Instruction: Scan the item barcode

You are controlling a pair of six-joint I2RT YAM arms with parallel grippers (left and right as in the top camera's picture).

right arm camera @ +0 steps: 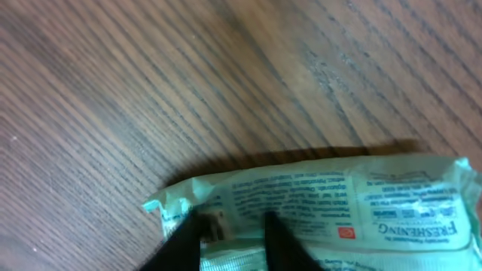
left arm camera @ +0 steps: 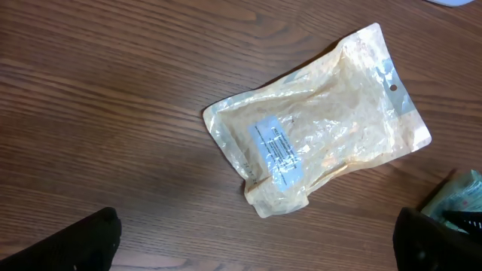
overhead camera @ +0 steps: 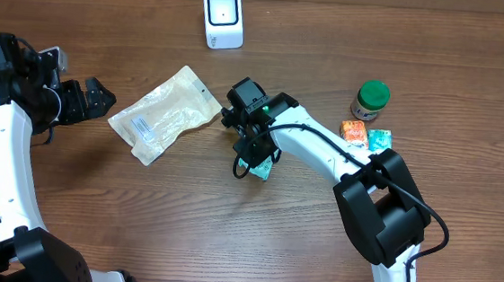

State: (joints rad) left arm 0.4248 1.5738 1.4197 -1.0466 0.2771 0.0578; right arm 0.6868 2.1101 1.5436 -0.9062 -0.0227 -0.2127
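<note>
A mint-green printed packet (overhead camera: 262, 168) lies on the wooden table near the middle; the right wrist view shows its small print (right arm camera: 361, 203). My right gripper (overhead camera: 255, 153) is down on the packet's end. Its two dark fingers (right arm camera: 188, 237) stand slightly apart, open, with the packet's surface showing in the gap (right arm camera: 233, 233). The white barcode scanner (overhead camera: 223, 17) stands at the table's far edge. My left gripper (overhead camera: 102, 100) hovers at the left, wide open and empty (left arm camera: 256, 241), just short of a clear plastic pouch (left arm camera: 316, 150) with a white label.
The clear pouch (overhead camera: 166, 113) lies between the two grippers. At the right stand a green-lidded jar (overhead camera: 371, 100), an orange packet (overhead camera: 354, 131) and a teal packet (overhead camera: 379, 139). The right arm (overhead camera: 332, 156) stretches across from the front right.
</note>
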